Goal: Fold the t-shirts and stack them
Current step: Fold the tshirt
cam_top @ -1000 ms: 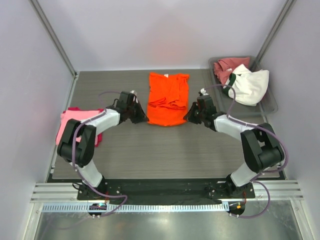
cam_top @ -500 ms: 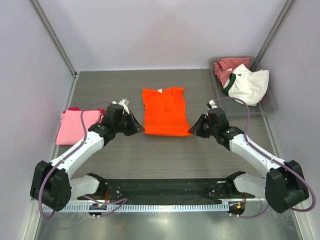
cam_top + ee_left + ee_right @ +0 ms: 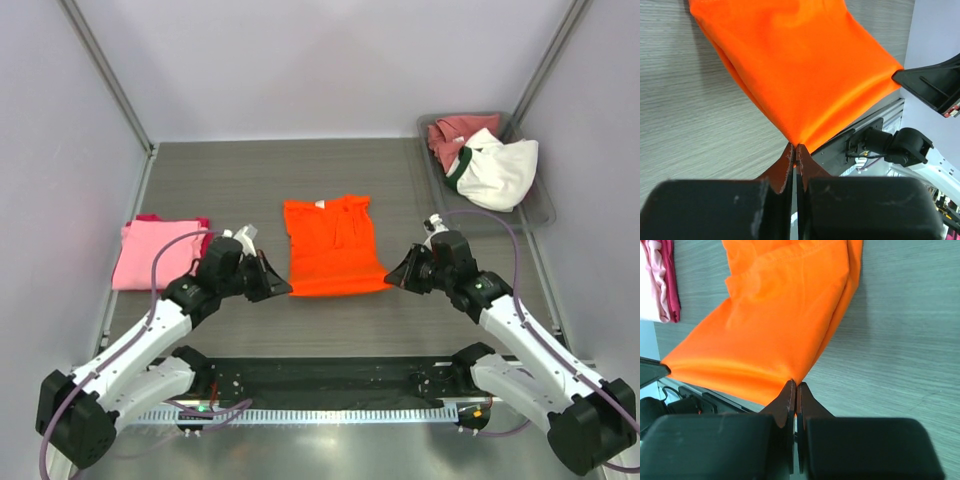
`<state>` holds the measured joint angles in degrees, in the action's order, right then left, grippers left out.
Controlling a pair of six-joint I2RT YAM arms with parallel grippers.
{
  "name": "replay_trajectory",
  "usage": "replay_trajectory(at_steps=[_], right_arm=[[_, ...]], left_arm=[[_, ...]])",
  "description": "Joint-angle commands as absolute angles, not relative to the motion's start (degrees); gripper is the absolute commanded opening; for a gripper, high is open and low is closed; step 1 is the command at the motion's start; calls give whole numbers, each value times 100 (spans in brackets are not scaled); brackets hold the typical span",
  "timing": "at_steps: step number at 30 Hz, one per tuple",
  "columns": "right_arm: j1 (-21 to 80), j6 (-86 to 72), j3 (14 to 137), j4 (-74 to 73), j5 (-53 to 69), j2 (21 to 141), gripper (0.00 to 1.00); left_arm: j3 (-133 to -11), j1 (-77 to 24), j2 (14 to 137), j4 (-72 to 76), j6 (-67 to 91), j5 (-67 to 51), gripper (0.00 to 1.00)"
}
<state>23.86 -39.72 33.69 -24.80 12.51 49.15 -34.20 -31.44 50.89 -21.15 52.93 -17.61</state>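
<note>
At centre, bright orange cloth t-shirt [image 3: 333, 248] now lies nearer and flatter. The left gripper [image 3: 284, 290] and right gripper [image 3: 391, 280] each clamp a hem corner — apparently spread for folding.

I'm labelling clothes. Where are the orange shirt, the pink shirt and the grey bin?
orange shirt [image 3: 332, 250], top view, chest
pink shirt [image 3: 155, 254], top view, its middle
grey bin [image 3: 547, 203], top view, right rim

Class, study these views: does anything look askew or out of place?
The white t-shirt with a dark green collar lies bunched in the grey plastic tray at far right, bulging over its rim; nothing else stands out.
</note>
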Motion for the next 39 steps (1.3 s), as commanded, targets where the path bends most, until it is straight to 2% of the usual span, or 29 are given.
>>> replay_trajectory(at_steps=[1, 8, 25, 39], right_arm=[[2373, -3736, 3954, -2725, 976, 5000, 1], [2382, -3428, 4657, -2716, 703, 5703, 1], [2136, -2857, 6556, -2259, 185, 8067, 1], [1547, -2820, 8155, -1301, 1019, 10369, 1]], left_arm=[[-3743, -3138, 5185, -2329, 5344, -1916, 0], [-4552, -3024, 5774, -2742, 4931, -1582, 0], [-6380, -2022, 7821, -2558, 4685, -1855, 0], [-8006, -1380, 10106, -2268, 4816, -2021, 0]])
